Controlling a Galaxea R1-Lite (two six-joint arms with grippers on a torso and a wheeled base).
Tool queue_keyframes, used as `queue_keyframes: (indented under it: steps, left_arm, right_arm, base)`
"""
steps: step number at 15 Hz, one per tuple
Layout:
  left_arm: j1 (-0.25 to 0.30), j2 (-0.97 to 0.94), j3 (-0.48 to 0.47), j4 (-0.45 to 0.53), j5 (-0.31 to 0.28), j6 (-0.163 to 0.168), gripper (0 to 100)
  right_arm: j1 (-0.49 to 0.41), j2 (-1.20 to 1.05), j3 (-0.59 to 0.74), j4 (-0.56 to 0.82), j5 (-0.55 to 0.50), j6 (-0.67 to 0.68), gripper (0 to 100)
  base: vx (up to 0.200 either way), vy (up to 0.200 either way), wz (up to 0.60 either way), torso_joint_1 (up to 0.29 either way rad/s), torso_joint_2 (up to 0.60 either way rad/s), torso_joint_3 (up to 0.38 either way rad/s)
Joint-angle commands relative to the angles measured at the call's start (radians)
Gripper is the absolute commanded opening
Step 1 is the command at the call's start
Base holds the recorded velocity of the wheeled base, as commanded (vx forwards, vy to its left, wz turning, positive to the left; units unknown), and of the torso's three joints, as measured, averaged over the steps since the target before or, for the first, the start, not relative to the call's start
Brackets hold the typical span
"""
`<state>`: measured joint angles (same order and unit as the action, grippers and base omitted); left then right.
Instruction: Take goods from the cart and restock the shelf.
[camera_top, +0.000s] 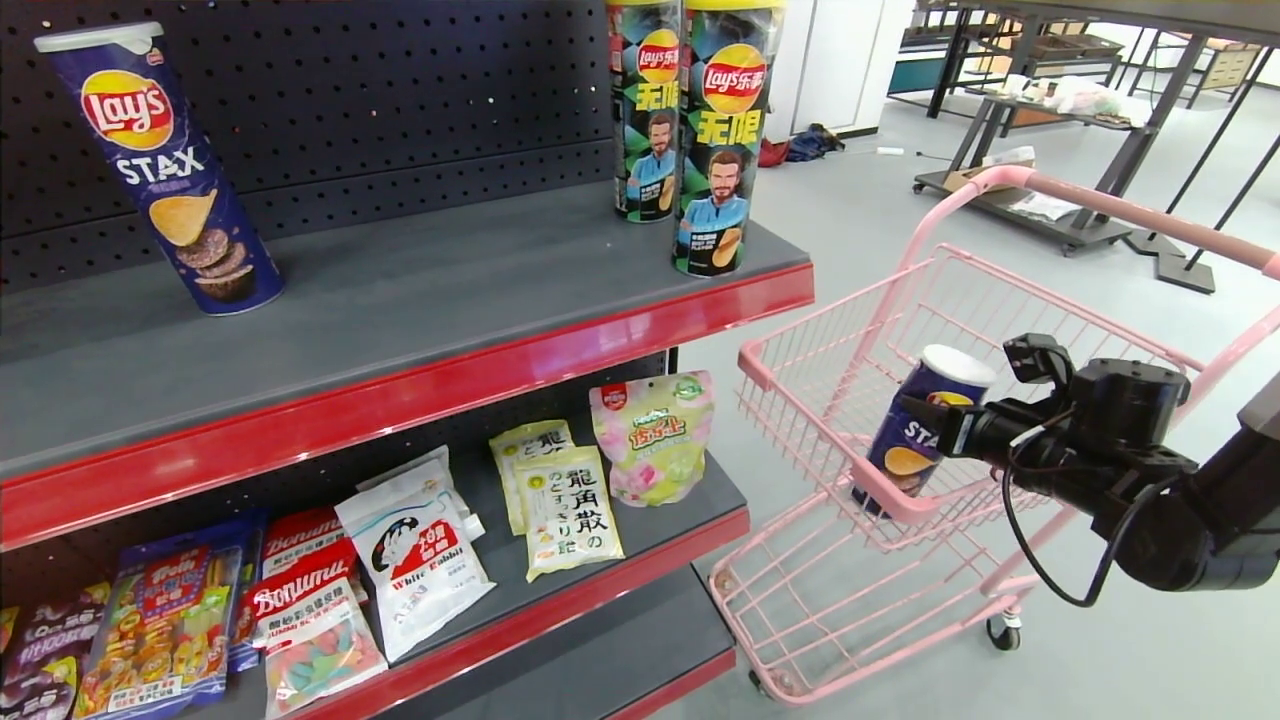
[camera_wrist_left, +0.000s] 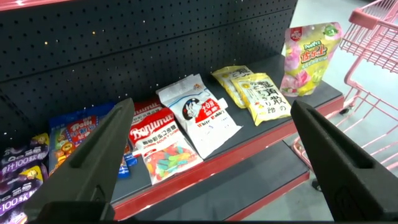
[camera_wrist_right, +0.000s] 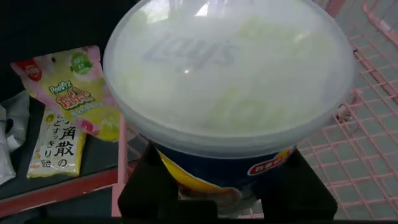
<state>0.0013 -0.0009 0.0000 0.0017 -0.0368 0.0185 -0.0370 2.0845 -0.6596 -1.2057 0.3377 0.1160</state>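
Right end effector (camera_top: 935, 415) clamped on chip can (camera_top: 905, 460), arm outstretched; left end effector (camera_wrist_left: 211, 109) splayed wide.

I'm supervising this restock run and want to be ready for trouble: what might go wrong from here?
1. The right gripper holds the blue can inside the cart. As it lifts out, the can's base may snag the pink rim.
2. The tall cans stand at the right corner of the top shelf, nearest the cart, so the arm swinging over may topple them.
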Motion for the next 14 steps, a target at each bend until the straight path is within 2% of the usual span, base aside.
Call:
queue_keyframes:
  steps: [1,3,6,8,10,12,14]
  left_arm:
    - [0.000,0.001,0.000,0.000,0.000,-0.002,100]
    - [0.000,0.001,0.000,0.000,0.000,-0.002,100]
    - [0.000,0.001,0.000,0.000,-0.002,-0.002,100]
    - [0.000,0.001,0.000,0.000,-0.002,-0.002,100]
    - [0.000,0.001,0.000,0.000,-0.002,-0.003,100]
    - [0.000,0.001,0.000,0.000,-0.002,-0.003,100]
    - [0.000,0.001,0.000,0.000,-0.002,-0.003,100]
  right_arm:
    - [0.016,-0.141,-0.158,0.137,0.001,-0.029,0]
    - [0.037,-0.291,-0.270,0.344,0.000,-0.047,0]
    - [0.051,-0.534,-0.298,0.557,-0.026,-0.122,0]
    - [0.054,-0.708,-0.221,0.650,-0.095,-0.127,0]
    - [0.039,-0.997,-0.052,0.887,-0.164,-0.130,0]
    - [-0.023,-1.221,0.067,1.054,-0.166,-0.133,0]
    - [-0.037,-1.413,0.143,1.166,-0.167,-0.136,0]
  base:
    - [0.000,0.000,0.00,0.000,0.00,0.000]
    - [0.000,0.000,0.00,0.000,0.00,0.000]
    - [0.000,0.000,0.00,0.000,0.00,0.000]
    - [0.000,0.000,0.00,0.000,0.00,0.000]
    - [0.000,0.000,0.00,0.000,0.00,0.000]
    - [0.000,0.000,0.00,0.000,0.00,0.000]
    - [0.000,0.000,0.00,0.000,0.00,0.000]
